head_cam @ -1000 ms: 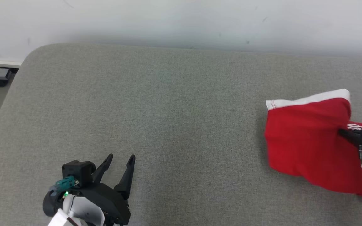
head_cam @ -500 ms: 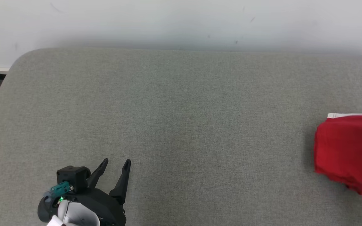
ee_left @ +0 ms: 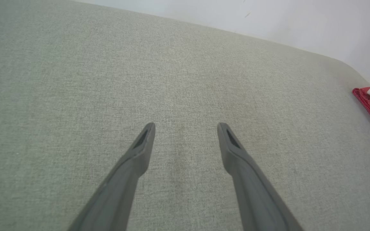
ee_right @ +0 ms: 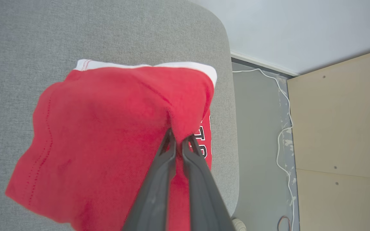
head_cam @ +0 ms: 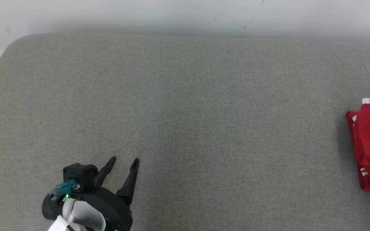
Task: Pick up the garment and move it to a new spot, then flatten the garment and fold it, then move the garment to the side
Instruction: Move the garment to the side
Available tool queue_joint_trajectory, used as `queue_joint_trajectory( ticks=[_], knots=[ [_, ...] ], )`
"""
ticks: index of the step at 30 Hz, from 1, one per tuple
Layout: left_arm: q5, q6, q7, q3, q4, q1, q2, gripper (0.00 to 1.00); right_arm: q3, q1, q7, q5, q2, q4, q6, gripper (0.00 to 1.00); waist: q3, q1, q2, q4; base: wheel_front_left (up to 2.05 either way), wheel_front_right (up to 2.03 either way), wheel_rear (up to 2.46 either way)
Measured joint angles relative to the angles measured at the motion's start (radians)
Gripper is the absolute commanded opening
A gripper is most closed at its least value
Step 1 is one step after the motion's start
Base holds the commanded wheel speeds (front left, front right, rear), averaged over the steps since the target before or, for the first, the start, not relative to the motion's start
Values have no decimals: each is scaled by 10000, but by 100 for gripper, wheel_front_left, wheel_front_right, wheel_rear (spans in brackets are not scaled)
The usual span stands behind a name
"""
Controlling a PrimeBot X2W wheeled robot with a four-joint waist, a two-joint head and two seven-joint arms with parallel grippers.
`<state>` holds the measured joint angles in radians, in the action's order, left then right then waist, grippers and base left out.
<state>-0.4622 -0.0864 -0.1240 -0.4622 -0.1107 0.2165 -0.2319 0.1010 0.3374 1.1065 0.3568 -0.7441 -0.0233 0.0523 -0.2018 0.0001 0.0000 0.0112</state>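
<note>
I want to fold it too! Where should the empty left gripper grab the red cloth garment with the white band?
The white-banded hem of the red cloth garment, coming from the robot's left. The right gripper pinches a bunched fold, so that straight, exposed band is probably the easiest free edge for the open left gripper.

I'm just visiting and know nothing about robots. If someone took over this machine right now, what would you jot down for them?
Left gripper: open, empty, over the grey padded surface.
Right gripper: shut on the red garment, pinching a fold of cloth.
Garment: bunched, at the surface's right end.
Done: it seems folded already, how neatly is unclear.
To do: set it down at the side and let go.
</note>
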Motion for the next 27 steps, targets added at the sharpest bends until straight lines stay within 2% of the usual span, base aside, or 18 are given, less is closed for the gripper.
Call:
queue_joint_trajectory(
  ticks=[5,8,13,15,16,23,24,25,26,27],
  knots=[
    [0,0,-35,4,29,84,-8,100,-370,-236,-56,-230,-125,230,-188,0,-216,0,0,115,0,0,0],
    [0,-2,-71,31,63,181,-25,100,-579,-328,-71,-694,-439,412,-322,0,-339,0,0,162,0,0,0],
    [0,-2,-75,46,67,190,-29,100,-813,-312,-278,-1267,-677,667,-337,0,-492,1,1,194,0,0,0],
    [0,-2,-75,54,61,215,-31,100,-922,-313,-334,-1425,-677,836,-334,21,-531,0,0,189,0,0,0],
    [0,-2,-75,54,59,237,-31,100,-959,-330,-341,-1494,-686,903,-303,0,-541,0,0,187,0,0,0],
    [0,0,-134,61,61,382,-71,100,-1028,-430,-568,-1996,-798,1323,-100,0,-601,0,0,147,0,0,0],
    [0,0,-136,61,61,382,-81,100,-1014,-424,-686,-2002,-777,1371,10,50,-609,0,1,136,0,0,0],
    [0,0,-142,63,61,382,-88,100,-1018,-408,-826,-2004,-754,1398,17,91,-618,-1,0,126,0,0,0],
    [0,0,-163,59,61,382,-88,100,-1041,-380,-961,-2033,-738,1413,19,100,-627,0,0,117,0,0,0],
    [0,0,-163,58,61,383,-86,100,-1093,-340,-1120,-2075,-738,1419,19,100,-636,-1,0,106,0,0,0]
  ],
)
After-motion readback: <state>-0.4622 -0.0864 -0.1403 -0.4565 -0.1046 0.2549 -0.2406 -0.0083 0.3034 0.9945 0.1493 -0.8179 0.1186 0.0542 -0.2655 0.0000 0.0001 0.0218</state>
